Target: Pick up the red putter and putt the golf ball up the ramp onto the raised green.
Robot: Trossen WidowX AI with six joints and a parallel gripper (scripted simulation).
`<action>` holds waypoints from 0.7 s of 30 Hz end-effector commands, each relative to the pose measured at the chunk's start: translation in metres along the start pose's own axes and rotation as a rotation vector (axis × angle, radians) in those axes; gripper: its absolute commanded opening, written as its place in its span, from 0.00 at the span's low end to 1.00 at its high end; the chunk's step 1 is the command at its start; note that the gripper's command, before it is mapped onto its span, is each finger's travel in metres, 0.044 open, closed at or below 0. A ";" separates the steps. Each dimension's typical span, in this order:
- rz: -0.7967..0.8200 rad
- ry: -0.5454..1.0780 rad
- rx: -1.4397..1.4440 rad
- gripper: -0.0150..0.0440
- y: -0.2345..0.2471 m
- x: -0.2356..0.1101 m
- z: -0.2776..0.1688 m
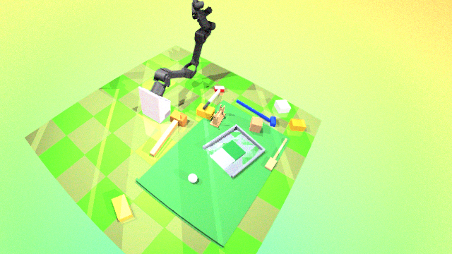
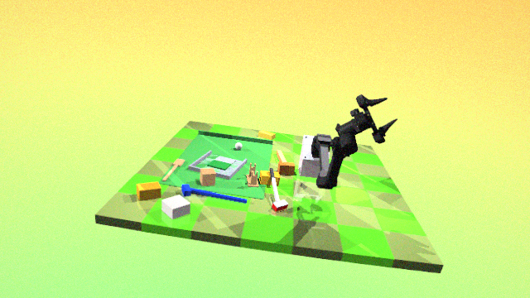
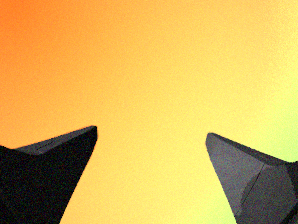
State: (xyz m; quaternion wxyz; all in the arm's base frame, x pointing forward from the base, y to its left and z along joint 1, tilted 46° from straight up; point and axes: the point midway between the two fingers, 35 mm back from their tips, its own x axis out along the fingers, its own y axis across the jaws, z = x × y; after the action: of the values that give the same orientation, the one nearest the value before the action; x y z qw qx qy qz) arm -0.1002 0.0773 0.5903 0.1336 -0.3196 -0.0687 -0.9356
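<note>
The top view crops the gripper (image 1: 198, 4) at its upper edge, so its fingertips go unseen. The wrist view shows only two fingers cut by the lower edge. The small tan figure (image 1: 218, 116) is too blurred to identify.

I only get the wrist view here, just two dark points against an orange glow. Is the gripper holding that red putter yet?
Observer: No. The gripper is open and empty, raised well above the board and pointing away from it.
Operator: So where is the putter?
Observer: The red putter lies tilted, its red head on the checkered floor toward the near edge in the exterior view, its handle propped on a yellow block.
Operator: And the ball?
Observer: The golf ball sits on the green mat, apart from the walled raised green.
</note>
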 end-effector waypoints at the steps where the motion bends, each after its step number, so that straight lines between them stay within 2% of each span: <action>1: 0.010 -0.001 -0.003 0.98 0.003 0.001 -0.001; 6: 0.281 -0.032 -0.062 1.00 0.076 0.014 -0.013; 11: 0.583 -0.092 -0.106 1.00 0.157 0.004 -0.022; 16: 0.906 -0.188 -0.126 1.00 0.233 -0.035 -0.025; 21: 1.227 -0.307 -0.128 1.00 0.292 -0.096 -0.024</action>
State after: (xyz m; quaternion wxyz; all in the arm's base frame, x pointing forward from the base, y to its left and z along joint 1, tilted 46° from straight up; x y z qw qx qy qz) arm -0.0011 -0.1581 0.5515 0.5405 -0.4179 0.1333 -0.7179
